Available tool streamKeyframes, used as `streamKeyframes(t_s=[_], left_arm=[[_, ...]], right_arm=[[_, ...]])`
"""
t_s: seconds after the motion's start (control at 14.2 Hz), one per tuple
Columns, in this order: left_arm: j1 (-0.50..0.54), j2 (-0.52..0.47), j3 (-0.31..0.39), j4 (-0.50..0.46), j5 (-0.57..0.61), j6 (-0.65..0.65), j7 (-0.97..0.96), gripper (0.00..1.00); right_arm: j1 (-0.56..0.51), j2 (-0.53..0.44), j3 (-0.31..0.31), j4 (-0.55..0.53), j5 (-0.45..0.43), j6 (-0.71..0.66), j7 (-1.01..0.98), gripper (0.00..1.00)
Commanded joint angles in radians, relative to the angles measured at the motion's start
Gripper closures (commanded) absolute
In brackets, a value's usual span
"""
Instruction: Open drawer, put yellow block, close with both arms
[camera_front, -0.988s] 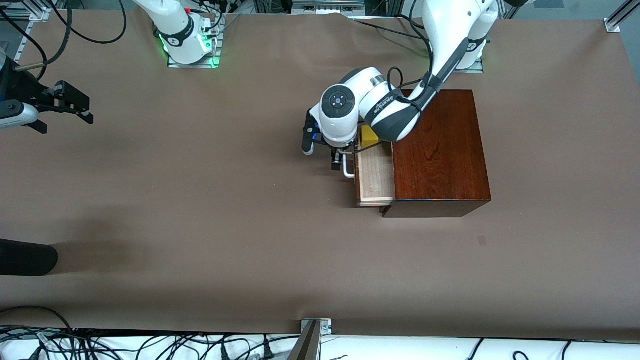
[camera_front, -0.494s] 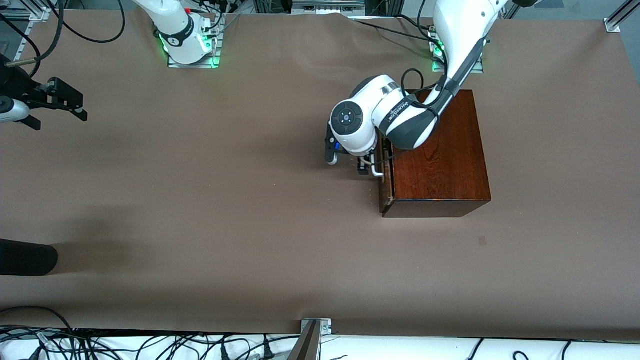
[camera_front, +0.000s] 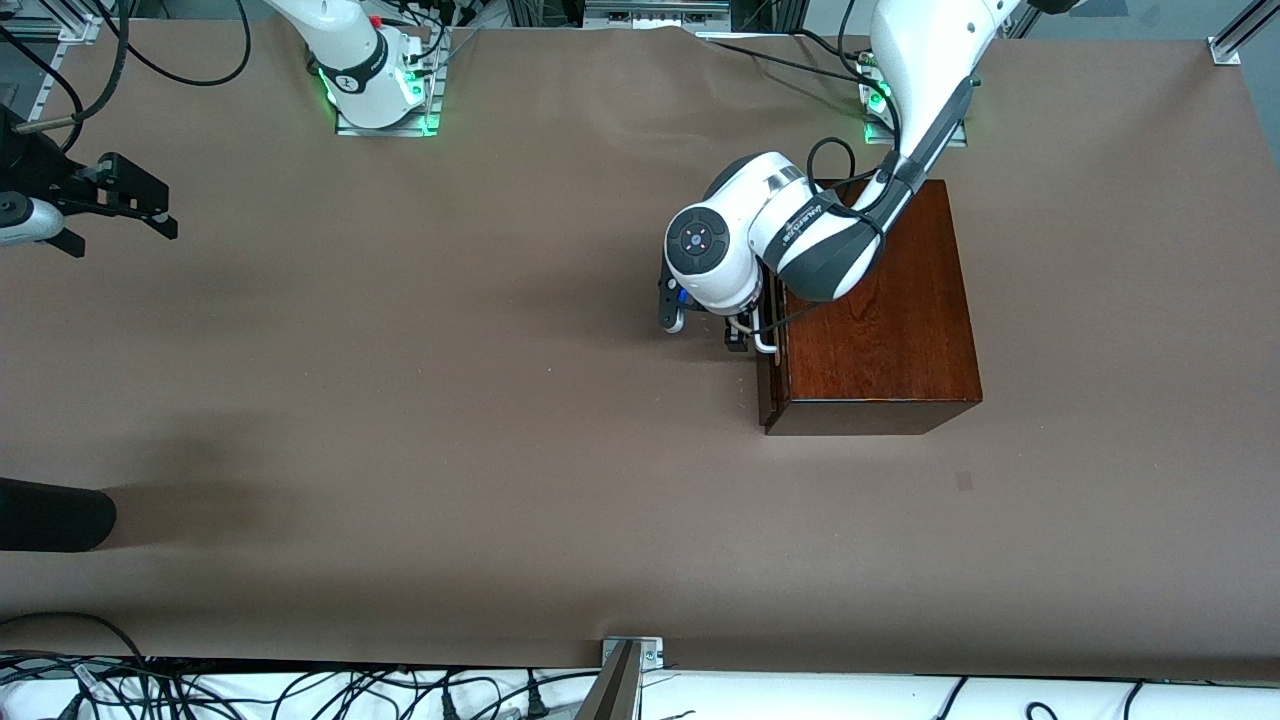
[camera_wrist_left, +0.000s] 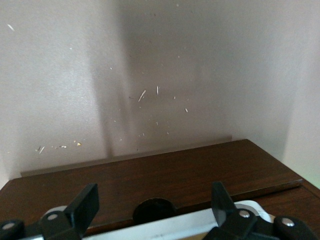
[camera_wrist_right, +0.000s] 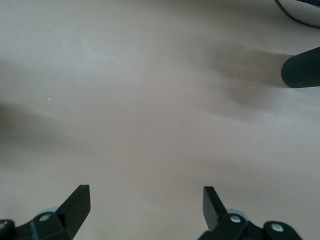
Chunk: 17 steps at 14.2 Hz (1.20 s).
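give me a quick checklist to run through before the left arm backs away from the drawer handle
1. Drawer pushed flush into the box: ok.
2. Yellow block inside: cannot tell, none in view.
3. Left gripper fingers open, standing either side of the white handle: ok.
4. Handle free of the fingers: cannot tell.
5. Right gripper open, waiting over bare table at the right arm's end: ok.
6. Tabletop in front of the drawer clear for retreat: ok.

A robotics laboratory: two bench-mounted arms (camera_front: 800, 230) with lit base plates (camera_front: 385, 120), a brown paper-covered table (camera_front: 450, 420), aluminium framing (camera_front: 1235, 35) and loose cabling (camera_front: 300, 690) along the edges.
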Motion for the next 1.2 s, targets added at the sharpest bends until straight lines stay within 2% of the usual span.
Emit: streamKeyframes(t_s=[0.0, 0.14, 0.28, 0.42, 0.63, 0.85, 1.06, 1.13], left_arm=[[0.001, -0.099, -0.018, -0.007, -0.106, -0.033, -0.127, 0.0], [0.007, -0.172, -0.066, -0.013, -0.117, -0.069, -0.305, 0.0], [0.012, -0.243, -0.069, -0.007, -0.117, -0.138, -0.504, 0.0], [0.053, -0.304, -0.063, -0.006, -0.103, -0.192, -0.572, 0.0], [0.208, -0.393, -0.063, 0.019, -0.101, -0.299, -0.556, 0.0], [0.38, -0.398, -0.061, 0.129, -0.1, -0.362, -0.533, 0.0], [0.561, -0.384, -0.054, 0.197, -0.124, -0.361, -0.563, 0.0], [0.584, -0.383, -0.038, 0.191, -0.146, -0.346, -0.573, 0.0]], right_arm=[[-0.003, -0.001, 0.0, 0.012, 0.001, -0.015, 0.003, 0.0], [-0.003, -0.001, 0.0, 0.012, 0.001, -0.015, 0.005, 0.0], [-0.003, -0.001, 0.0, 0.012, 0.004, -0.017, 0.006, 0.0], [-0.003, -0.004, 0.0, 0.012, 0.004, -0.023, 0.006, 0.0], [-0.003, -0.004, 0.0, 0.012, 0.006, -0.018, 0.006, 0.0], [-0.003, -0.004, 0.0, 0.012, 0.011, -0.018, 0.006, 0.0], [-0.003, -0.004, 0.0, 0.014, 0.011, -0.017, 0.006, 0.0], [-0.003, -0.004, 0.0, 0.012, 0.012, -0.018, 0.005, 0.0]])
